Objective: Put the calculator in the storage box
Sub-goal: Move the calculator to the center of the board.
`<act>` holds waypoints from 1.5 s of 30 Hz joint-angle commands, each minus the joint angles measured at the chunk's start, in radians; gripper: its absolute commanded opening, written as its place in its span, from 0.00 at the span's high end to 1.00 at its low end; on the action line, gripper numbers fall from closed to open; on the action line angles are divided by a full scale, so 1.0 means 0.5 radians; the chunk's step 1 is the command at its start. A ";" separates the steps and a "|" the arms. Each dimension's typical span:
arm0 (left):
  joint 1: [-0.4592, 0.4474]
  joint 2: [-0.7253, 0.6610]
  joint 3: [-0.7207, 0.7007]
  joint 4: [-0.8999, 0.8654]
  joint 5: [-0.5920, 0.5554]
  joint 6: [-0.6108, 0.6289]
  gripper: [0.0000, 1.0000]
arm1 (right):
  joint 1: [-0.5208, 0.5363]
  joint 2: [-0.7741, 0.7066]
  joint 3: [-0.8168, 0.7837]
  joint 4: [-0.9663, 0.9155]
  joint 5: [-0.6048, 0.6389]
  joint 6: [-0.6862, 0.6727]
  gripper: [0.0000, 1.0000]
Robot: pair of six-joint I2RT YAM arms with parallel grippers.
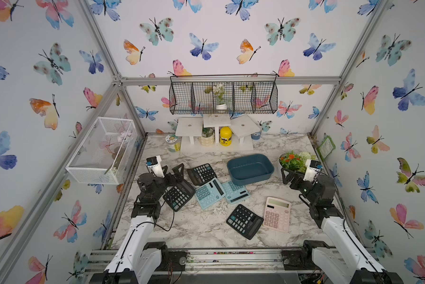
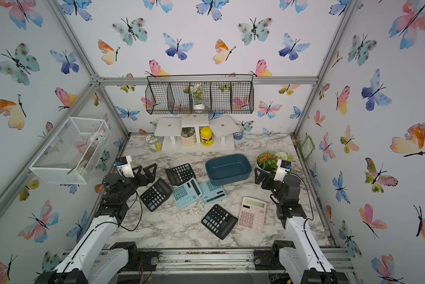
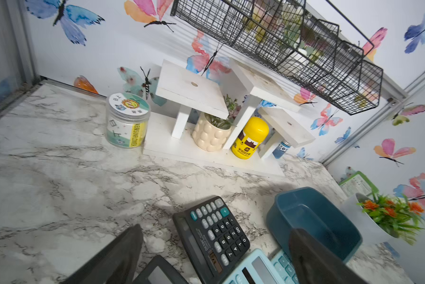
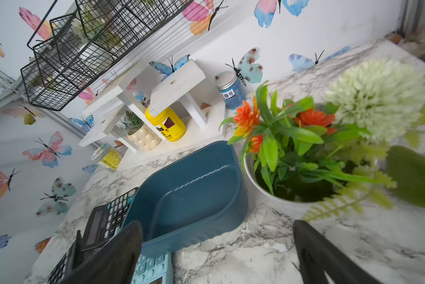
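The storage box, a dark teal tub with nothing in it, stands right of the table's middle. Several calculators lie flat on the marble. Two are black and two light blue, all clustered left of the box. Another black one and a pink one lie nearer the front. My left gripper hangs open just left of the cluster, holding nothing. My right gripper is open at the box's right end, over bare marble.
A white bowl of artificial flowers stands right behind the right gripper. A white riser shelf with a yellow jar and pots lines the back. A black wire basket hangs above it, and a white mesh basket hangs on the left wall.
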 commanded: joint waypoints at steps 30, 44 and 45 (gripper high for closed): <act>-0.006 -0.081 -0.330 0.413 0.101 -0.501 0.01 | 0.830 1.069 0.299 0.229 -0.204 0.109 0.02; -0.008 -0.121 -0.344 0.417 0.087 -0.491 0.01 | 1.273 1.657 0.613 0.289 -0.108 -0.012 0.03; -0.007 -0.119 -0.345 0.418 0.090 -0.491 0.01 | 1.309 1.691 0.647 0.286 -0.108 -0.015 0.04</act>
